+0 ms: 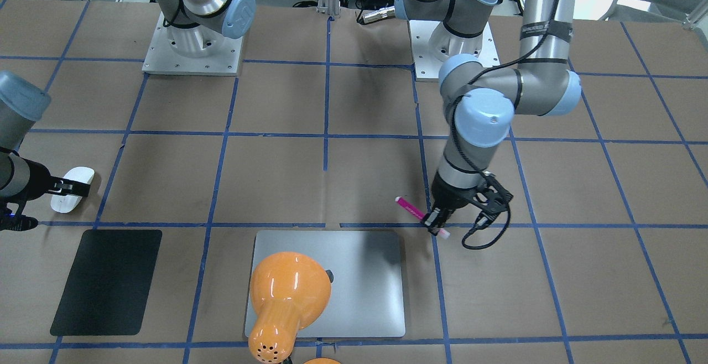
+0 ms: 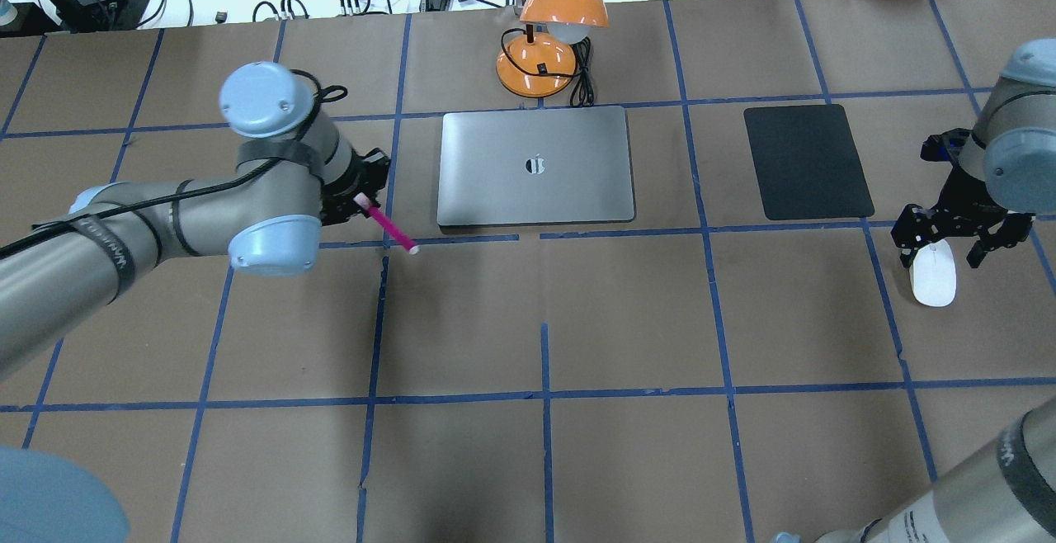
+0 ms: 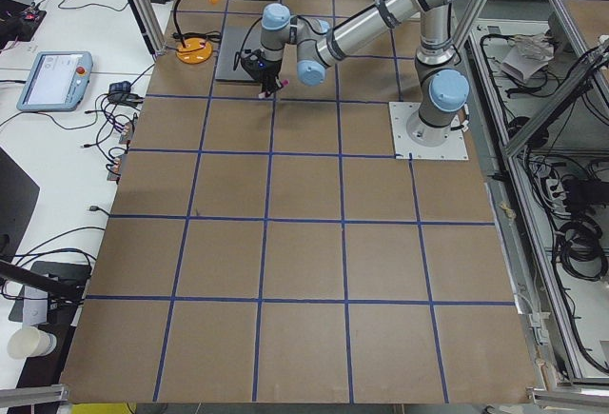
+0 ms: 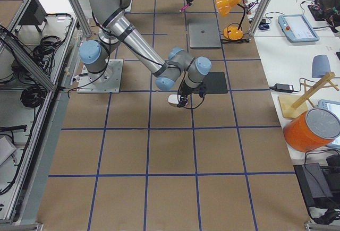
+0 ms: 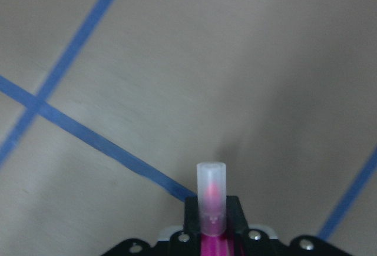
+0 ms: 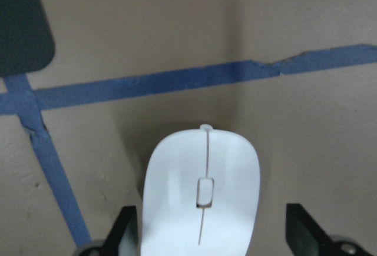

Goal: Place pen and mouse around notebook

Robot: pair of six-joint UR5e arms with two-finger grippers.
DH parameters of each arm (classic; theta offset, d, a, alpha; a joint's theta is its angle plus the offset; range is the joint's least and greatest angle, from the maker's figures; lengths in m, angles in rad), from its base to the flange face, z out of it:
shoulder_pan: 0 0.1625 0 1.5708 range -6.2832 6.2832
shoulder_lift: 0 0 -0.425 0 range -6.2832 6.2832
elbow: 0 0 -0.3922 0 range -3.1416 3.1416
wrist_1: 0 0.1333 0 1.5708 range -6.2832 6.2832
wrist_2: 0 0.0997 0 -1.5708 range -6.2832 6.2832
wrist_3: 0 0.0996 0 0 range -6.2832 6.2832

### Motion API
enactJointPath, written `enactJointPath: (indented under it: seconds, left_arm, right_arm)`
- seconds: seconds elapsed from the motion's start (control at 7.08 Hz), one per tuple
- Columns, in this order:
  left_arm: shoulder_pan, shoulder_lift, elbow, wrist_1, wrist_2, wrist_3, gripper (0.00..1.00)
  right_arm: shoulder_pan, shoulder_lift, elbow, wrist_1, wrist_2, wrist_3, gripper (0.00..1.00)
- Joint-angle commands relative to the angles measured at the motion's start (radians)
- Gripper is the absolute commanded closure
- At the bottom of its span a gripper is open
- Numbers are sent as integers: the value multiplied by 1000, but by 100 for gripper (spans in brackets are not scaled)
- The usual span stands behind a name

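Observation:
The pink pen (image 2: 389,228) hangs tilted just off the near left corner of the silver notebook (image 2: 495,188). My left gripper (image 2: 360,203) is shut on the pen, whose pale cap (image 5: 211,191) pokes out between the pads. From the front, the pen (image 1: 410,208) and left gripper (image 1: 437,223) hang low over the blue tape line. Far to the right, the white mouse (image 2: 934,283) lies on the table. My right gripper (image 2: 940,256) is open and straddles the mouse (image 6: 200,173), one finger (image 6: 125,232) on each side.
An orange desk lamp (image 2: 544,31) stands behind the notebook. A thin black mat (image 2: 807,162) lies between the notebook and the mouse. Blue tape lines grid the brown table.

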Motion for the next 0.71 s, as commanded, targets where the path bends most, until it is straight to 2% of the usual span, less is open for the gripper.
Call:
enactJointPath:
  seconds: [0.0, 0.14, 0.28, 0.42, 0.56]
  left_arm:
    - [-213, -53, 148, -179, 2, -518, 100]
    - [-260, -62, 138, -213, 0, -609, 100]
    - [-283, -62, 78, -217, 2, -633, 100]
    - [-286, -33, 14, -206, 0, -634, 100]
    - [-288, -68, 10, -189, -10, -730, 100]
  right_arm:
    - [0, 21, -7, -27, 3, 1, 49]
    - [0, 14, -15, -28, 4, 7, 61]
    - [3, 5, -49, -22, 3, 5, 69]
    - [20, -43, -119, 27, 3, 4, 73]
    - [44, -48, -195, 56, 36, 9, 72]
